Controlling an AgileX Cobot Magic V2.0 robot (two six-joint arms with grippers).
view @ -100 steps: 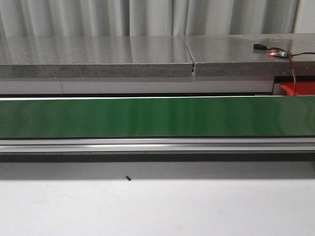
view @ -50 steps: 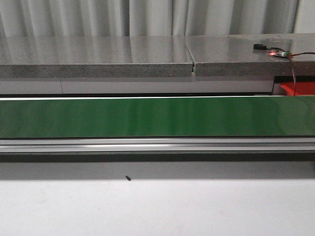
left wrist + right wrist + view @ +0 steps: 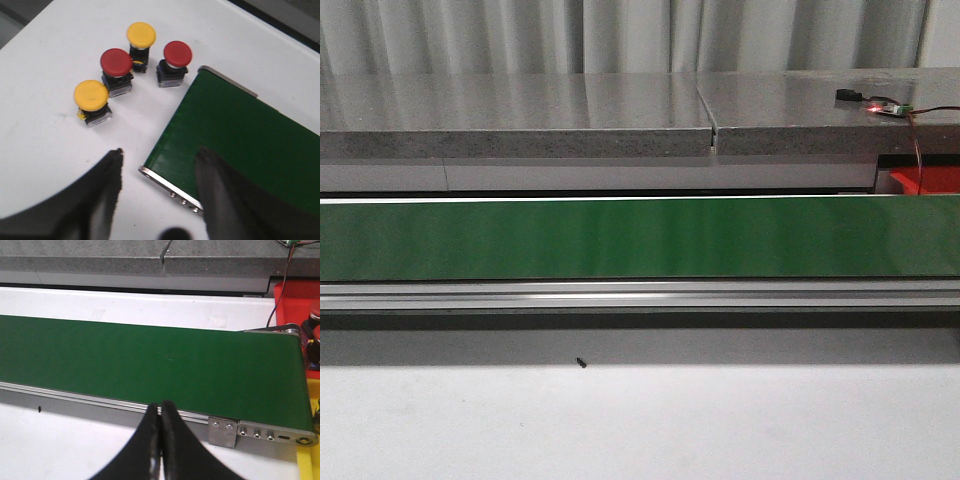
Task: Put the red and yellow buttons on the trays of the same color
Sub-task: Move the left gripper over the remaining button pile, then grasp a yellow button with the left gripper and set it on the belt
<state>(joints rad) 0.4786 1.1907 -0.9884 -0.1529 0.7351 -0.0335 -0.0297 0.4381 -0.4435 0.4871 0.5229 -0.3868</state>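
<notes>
Domed glossy buttons [image 3: 133,66] beside matte green belt [image 3: 240,138]

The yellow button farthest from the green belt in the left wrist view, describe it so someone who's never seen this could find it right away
Find the end of the green conveyor belt on the white table; four mushroom-head buttons cluster just off that end. This yellow button is the cluster's outermost one, beside a red button. The other yellow button sits between the two red ones, nearer the belt.
</notes>
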